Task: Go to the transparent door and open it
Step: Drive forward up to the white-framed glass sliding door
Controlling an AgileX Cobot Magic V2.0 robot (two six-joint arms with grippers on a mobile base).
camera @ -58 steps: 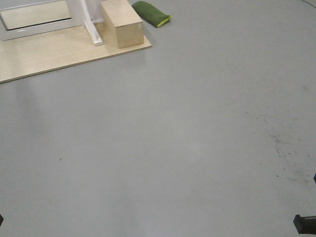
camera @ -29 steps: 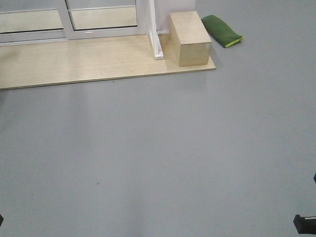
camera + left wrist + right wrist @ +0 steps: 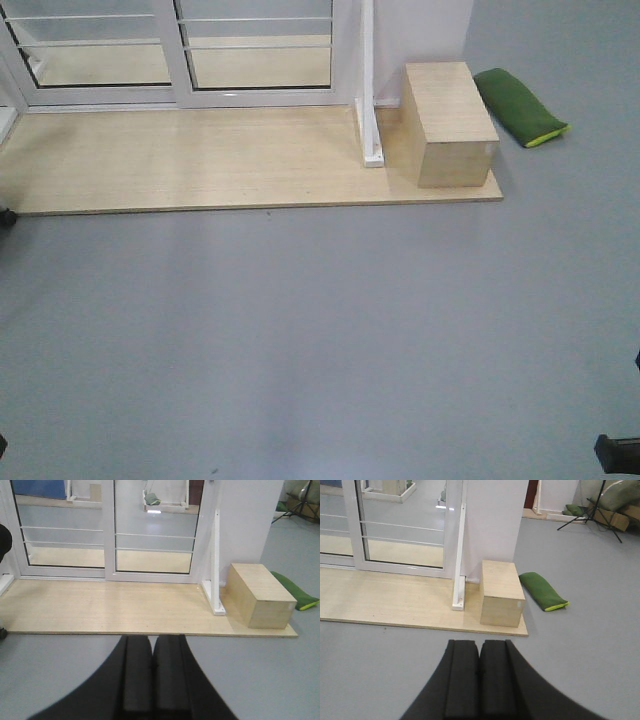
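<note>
The transparent door [image 3: 155,535] stood along the far edge of a wooden floor board [image 3: 100,605], its top cut off. A white post [image 3: 216,565], wooden box [image 3: 260,597] and green cushion [image 3: 295,592] sat to its right. Bare grey floor [image 3: 320,350] lay between. The left pincer [image 3: 151,640] and right pincer [image 3: 479,645] were both pressed together.

Your left pincer [image 3: 151,640] is closed, its two black fingers [image 3: 137,672] pressed flat against each other with nothing between them. It points straight ahead, low in the middle of the left wrist view. Your right pincer [image 3: 480,644] is in the same pose: fingers [image 3: 495,675] touching along their length, empty, aimed forward. In the front-facing view, only a small black part [image 3: 615,452] shows at the lower right edge; you cannot tell which arm it belongs to.
</note>
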